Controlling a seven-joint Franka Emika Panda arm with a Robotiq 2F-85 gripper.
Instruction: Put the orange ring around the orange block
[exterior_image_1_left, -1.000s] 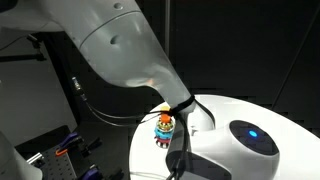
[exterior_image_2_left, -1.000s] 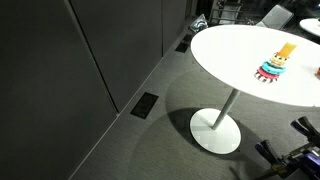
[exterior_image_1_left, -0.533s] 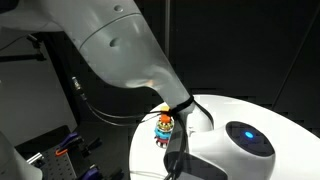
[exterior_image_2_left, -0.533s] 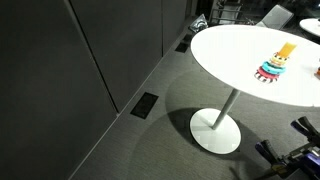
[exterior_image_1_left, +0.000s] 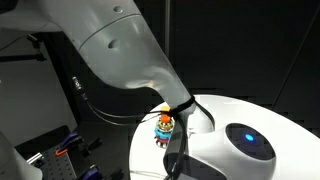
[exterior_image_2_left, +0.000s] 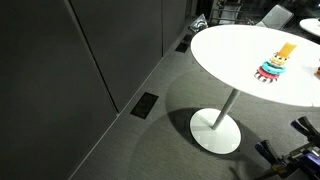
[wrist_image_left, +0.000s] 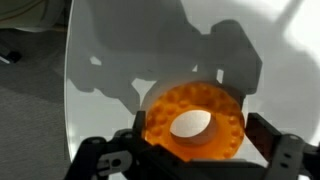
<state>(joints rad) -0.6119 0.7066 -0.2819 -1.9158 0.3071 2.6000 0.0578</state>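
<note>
The orange ring (wrist_image_left: 195, 122) fills the lower middle of the wrist view, flat side to the camera, with the white table (wrist_image_left: 110, 40) showing through its hole. My gripper (wrist_image_left: 197, 138) has a black finger against each side of the ring and is open around it. The ring-stack toy (exterior_image_2_left: 271, 68) stands on the round white table (exterior_image_2_left: 230, 50), with the orange block (exterior_image_2_left: 287, 49) as its upright tip. The toy also shows in an exterior view (exterior_image_1_left: 164, 126), behind my arm (exterior_image_1_left: 120, 50). Neither the gripper nor the ring shows in the exterior views.
The table stands on a single pedestal with a round base (exterior_image_2_left: 216, 131) on grey carpet. Dark cabinet fronts (exterior_image_2_left: 90, 60) line one side. A white housing with a blue light (exterior_image_1_left: 250, 138) fills the foreground beside the toy. The table's edge runs down the wrist view's left side (wrist_image_left: 66, 80).
</note>
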